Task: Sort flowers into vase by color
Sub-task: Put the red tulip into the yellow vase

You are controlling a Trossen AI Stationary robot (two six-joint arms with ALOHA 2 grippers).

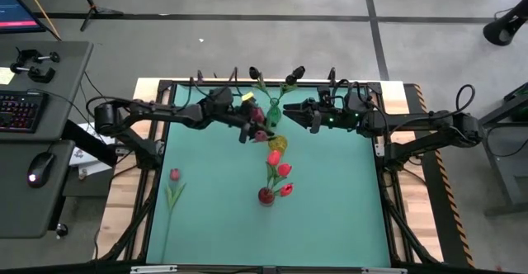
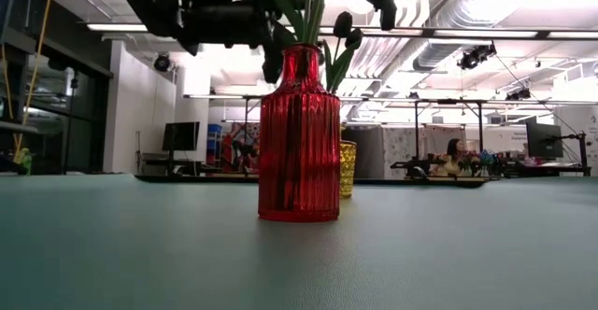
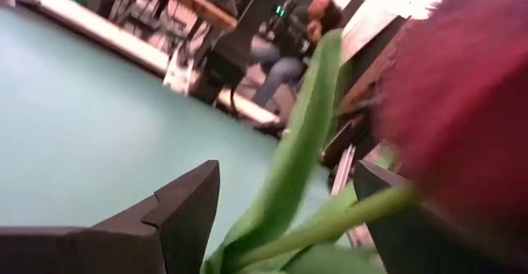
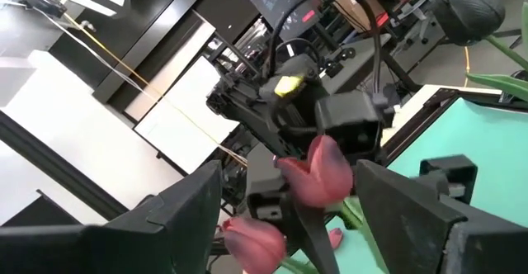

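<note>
My left gripper (image 1: 250, 132) hovers open over the far middle of the table, beside the yellow vase (image 1: 278, 144). A dark pink tulip (image 1: 261, 134) is at its fingers: in the left wrist view the green stem (image 3: 330, 224) and a leaf pass between them, with the head (image 3: 462, 117) close by. A second pink head (image 1: 257, 115) shows just beyond. The red vase (image 2: 299, 137) holds red tulips (image 1: 279, 168). Another pink tulip (image 1: 174, 175) lies flat at the table's left. My right gripper (image 1: 309, 114) hangs open, facing the left one. My left gripper has the pink tulip's stem (image 3: 272, 241) running between its spread fingers (image 3: 186, 212), low in the gap. I cannot tell whether either finger touches the stem or the leaf.
Dark-headed flowers (image 1: 290, 79) stand at the table's far edge between the two arms. The near right corner of the green table (image 1: 330, 224) is bare. A desk with a keyboard (image 1: 21, 109) stands off the left side. A seated person (image 3: 289, 55) shows beyond the table.
</note>
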